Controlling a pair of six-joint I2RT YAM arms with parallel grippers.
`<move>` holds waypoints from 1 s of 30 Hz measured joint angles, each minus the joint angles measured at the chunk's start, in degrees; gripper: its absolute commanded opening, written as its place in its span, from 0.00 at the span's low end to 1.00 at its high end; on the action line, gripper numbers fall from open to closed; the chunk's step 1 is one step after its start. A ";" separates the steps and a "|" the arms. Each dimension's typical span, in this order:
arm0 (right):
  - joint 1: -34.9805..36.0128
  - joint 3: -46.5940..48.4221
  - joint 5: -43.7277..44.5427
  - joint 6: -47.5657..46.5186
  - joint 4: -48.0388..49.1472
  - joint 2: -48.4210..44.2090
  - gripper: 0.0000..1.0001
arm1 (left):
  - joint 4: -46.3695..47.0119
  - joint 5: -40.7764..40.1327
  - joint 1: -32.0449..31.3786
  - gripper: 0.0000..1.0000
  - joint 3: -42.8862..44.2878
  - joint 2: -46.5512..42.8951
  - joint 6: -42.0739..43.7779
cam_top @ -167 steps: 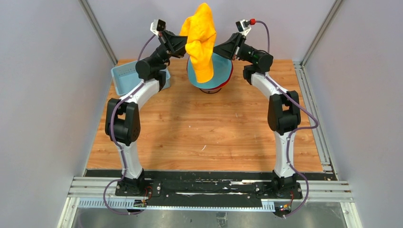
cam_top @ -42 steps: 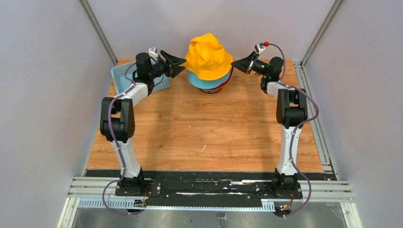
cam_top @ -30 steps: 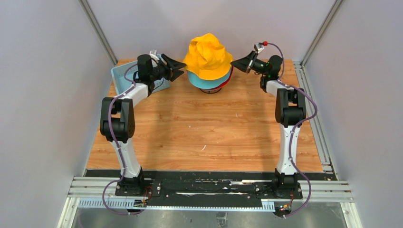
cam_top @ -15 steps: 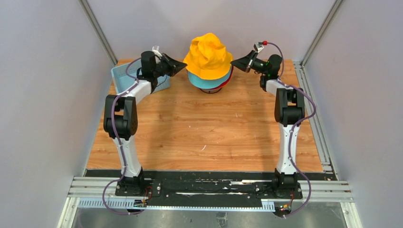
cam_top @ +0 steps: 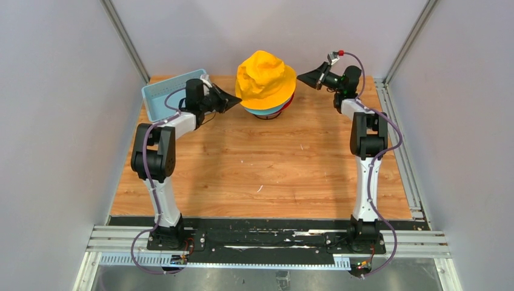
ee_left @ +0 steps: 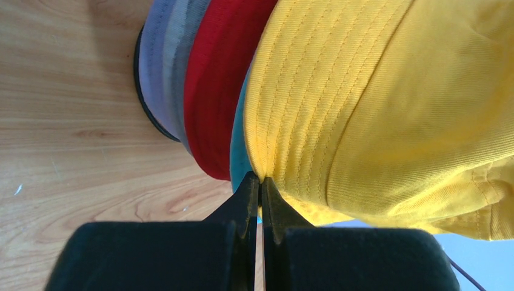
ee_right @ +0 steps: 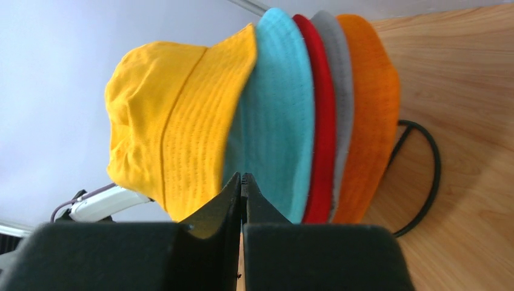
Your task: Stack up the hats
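A yellow hat (cam_top: 265, 71) tops the stack at the back middle of the table. Below it, in the right wrist view, lie a teal hat (ee_right: 273, 115), a red hat (ee_right: 321, 121), a grey hat (ee_right: 340, 91) and an orange hat (ee_right: 370, 109). My left gripper (cam_top: 237, 99) is at the stack's left side, shut on the edge of the yellow hat's brim (ee_left: 285, 139). My right gripper (cam_top: 300, 77) hangs just off the stack's right side, shut and holding nothing, its tips (ee_right: 242, 176) a little short of the brims.
The stack sits on a black wire stand (ee_right: 424, 182). A light blue perforated basket (cam_top: 163, 97) stands at the back left, behind my left arm. Grey walls enclose the wooden table (cam_top: 260, 163) on three sides.
My left gripper has come down to the yellow brim and shut on it. The yellow hat now sits lower over the stack. My right gripper has come down and stayed shut.
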 measured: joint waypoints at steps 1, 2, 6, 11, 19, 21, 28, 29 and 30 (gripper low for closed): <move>-0.20 0.37 0.20 -0.50 -0.76 0.39 0.01 | -0.17 -0.15 -0.22 0.00 0.20 0.02 0.04; -0.46 0.63 0.48 -0.98 -1.60 0.79 0.01 | -0.44 -0.33 -0.46 0.00 0.52 0.02 0.07; -0.92 1.05 0.85 -2.23 -4.02 1.90 0.01 | -0.96 -0.90 -2.32 0.00 2.93 0.04 0.28; -1.11 1.03 1.11 -3.34 -5.22 2.23 0.03 | -1.07 -1.07 -4.87 0.00 3.61 0.07 0.39; -3.48 -4.61 2.54 -5.09 -5.62 0.63 0.39 | -0.85 -1.86 -6.95 0.02 2.03 0.02 0.66; -4.83 -6.78 2.75 -5.29 -5.64 -0.61 0.41 | -0.81 -2.01 -7.21 0.03 1.53 0.00 0.76; -8.07 -12.85 2.95 -0.42 1.75 -5.77 0.47 | -0.44 -2.47 -7.74 0.05 0.92 -0.09 0.98; -8.04 -13.09 2.95 1.77 4.33 -5.97 0.47 | -0.44 -2.49 -7.76 0.05 0.90 -0.09 1.03; -7.91 -13.14 2.95 4.33 7.41 -5.97 0.47 | -0.44 -2.56 -7.76 0.05 0.90 -0.09 1.03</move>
